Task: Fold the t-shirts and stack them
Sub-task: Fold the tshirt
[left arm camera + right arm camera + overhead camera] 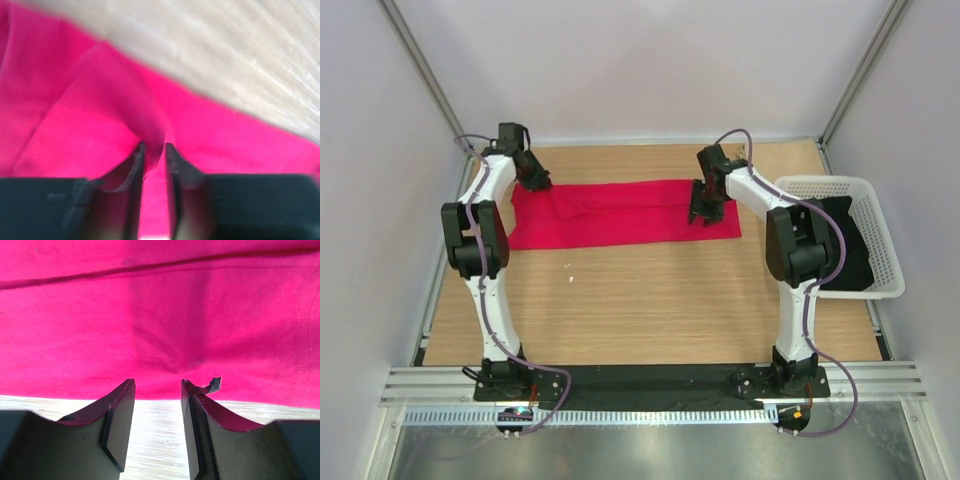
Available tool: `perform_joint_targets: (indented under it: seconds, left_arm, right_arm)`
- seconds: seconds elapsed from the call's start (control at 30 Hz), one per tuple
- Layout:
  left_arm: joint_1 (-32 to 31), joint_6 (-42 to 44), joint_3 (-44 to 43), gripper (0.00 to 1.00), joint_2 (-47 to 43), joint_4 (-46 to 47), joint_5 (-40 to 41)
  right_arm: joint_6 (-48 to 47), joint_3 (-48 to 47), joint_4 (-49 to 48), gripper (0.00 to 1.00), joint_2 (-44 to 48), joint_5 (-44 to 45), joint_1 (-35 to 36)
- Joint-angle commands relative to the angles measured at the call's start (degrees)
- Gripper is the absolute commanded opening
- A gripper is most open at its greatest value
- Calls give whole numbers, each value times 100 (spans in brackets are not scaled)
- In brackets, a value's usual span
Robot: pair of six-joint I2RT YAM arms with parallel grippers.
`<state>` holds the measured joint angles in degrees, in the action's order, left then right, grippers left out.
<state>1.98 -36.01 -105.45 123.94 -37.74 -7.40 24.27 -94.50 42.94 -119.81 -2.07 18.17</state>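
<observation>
A crimson red t-shirt [620, 213] lies folded into a long strip across the far part of the wooden table [650, 300]. My left gripper [534, 181] is at the strip's far left corner. In the left wrist view the gripper [155, 152] is nearly shut, with a raised ridge of the red cloth [100, 115] just beyond its parted tips. My right gripper [704, 214] is over the strip's right part. In the right wrist view the gripper [157, 385] is open and empty, its tips at an edge of the shirt [160, 315] with bare wood under the fingers.
A white lattice basket [840, 185] stands at the table's right edge with dark cloth [845, 245] in it. Grey walls enclose the back and sides. A black strip and metal rail [650, 385] run along the near edge by the arm bases.
</observation>
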Motion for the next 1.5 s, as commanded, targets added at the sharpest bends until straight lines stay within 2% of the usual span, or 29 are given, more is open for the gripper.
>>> perform_joint_targets:
  seconds: [0.0,0.03,0.2,0.33,0.4,0.57,0.7,0.8,1.0,1.1,1.27,1.47]
  left_arm:
    - [4,182,-800,27,349,188,-43]
    - [4,234,-1193,40,446,83,62]
    - [-4,401,-1339,54,79,-286,185]
    - [22,411,-619,50,-597,-542,608]
    - [22,270,154,45,-1046,-542,538]
    - [13,-11,2068,39,-1811,-208,345]
    - [-31,-73,2458,39,-1769,-181,396]
    - [-31,-239,2363,40,-1497,-401,494]
    - [30,-240,2178,43,-978,-725,705]
    - [66,-47,1958,44,-617,-1077,1082]
    - [66,540,1669,44,-380,-1367,1626]
    - [75,1323,1194,45,-90,-1500,1689]
  right_arm:
    - [-72,124,83,48,484,40,-33]
    - [-72,168,66,48,511,40,-33]
    - [-19,344,-84,48,529,-39,-33]
    - [-54,301,-163,48,415,-40,-42]
    - [-98,187,-111,48,318,92,-77]
    - [-309,-261,118,49,-51,671,-305]
    - [-432,-683,302,49,-420,848,-446]
    - [-397,-860,443,49,-570,918,-534]
    - [-388,-298,320,49,-421,1050,-631]
    - [-362,97,312,49,-298,1156,-631]
    - [-239,1265,128,50,264,1060,-631]
    - [-46,2733,39,50,1343,560,-289]
